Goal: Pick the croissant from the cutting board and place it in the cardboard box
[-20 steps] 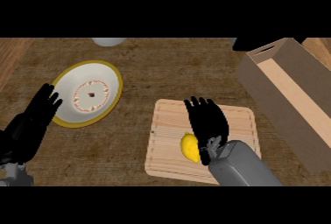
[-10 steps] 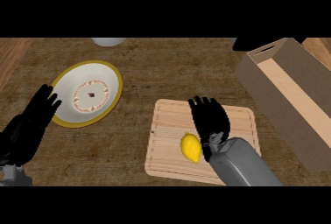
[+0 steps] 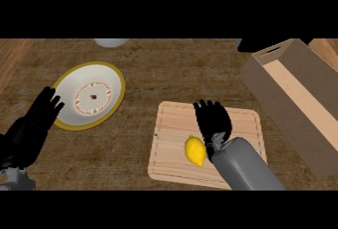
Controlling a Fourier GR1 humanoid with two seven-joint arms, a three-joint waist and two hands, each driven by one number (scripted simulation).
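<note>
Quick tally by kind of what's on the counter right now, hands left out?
Croissant: 1
Cutting board: 1
Cardboard box: 1
Plate: 1
Grey thing at the top edge, cut off: 1
Total: 5

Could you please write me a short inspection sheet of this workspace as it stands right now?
Surface: brown counter.
Job's things: yellowish croissant lies on the cutting board; cardboard box stands open at the right.
Clutter: yellow-rimmed plate at the left; pale round object at the top edge.
Hands: right hand open above the board, beside the croissant; left hand open, resting at the left edge.
Cables: nothing seen.
Surroundings: dark object behind the box.
</note>
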